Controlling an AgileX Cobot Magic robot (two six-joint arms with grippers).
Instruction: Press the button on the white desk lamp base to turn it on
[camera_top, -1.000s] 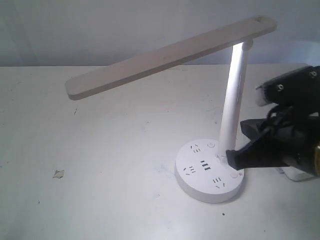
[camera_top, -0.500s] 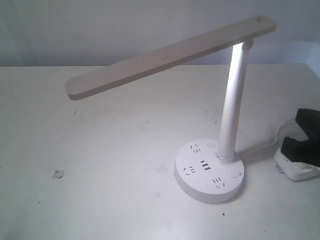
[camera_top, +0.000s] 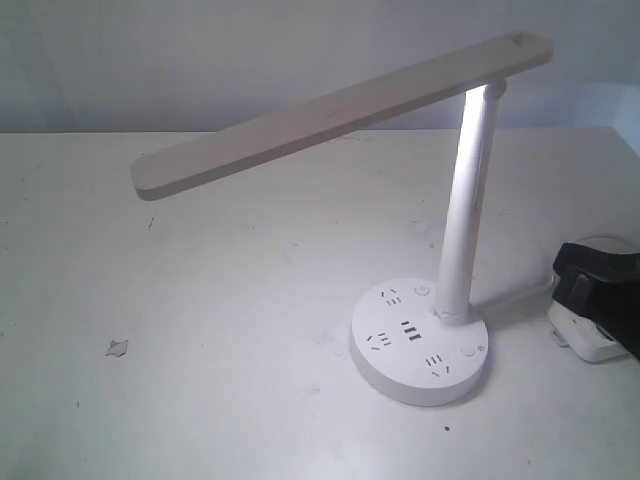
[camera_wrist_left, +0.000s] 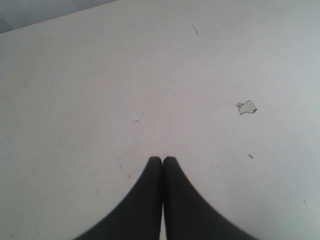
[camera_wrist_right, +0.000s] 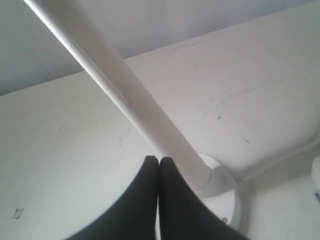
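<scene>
White table (camera_top: 200, 330) is seen bearing the white desk lamp (camera_top: 468, 210), its bar head slanted down leftward. The white desk lamp base (camera_top: 420, 345) is set right of centre. The right tool (camera_wrist_right: 159, 161), pressed together, is held right of the base, apart from it. The left tool (camera_wrist_left: 162, 160) is likewise pressed together above the table.

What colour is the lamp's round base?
The base is white, with small dark slots on top; the exterior view shows it best.
</scene>
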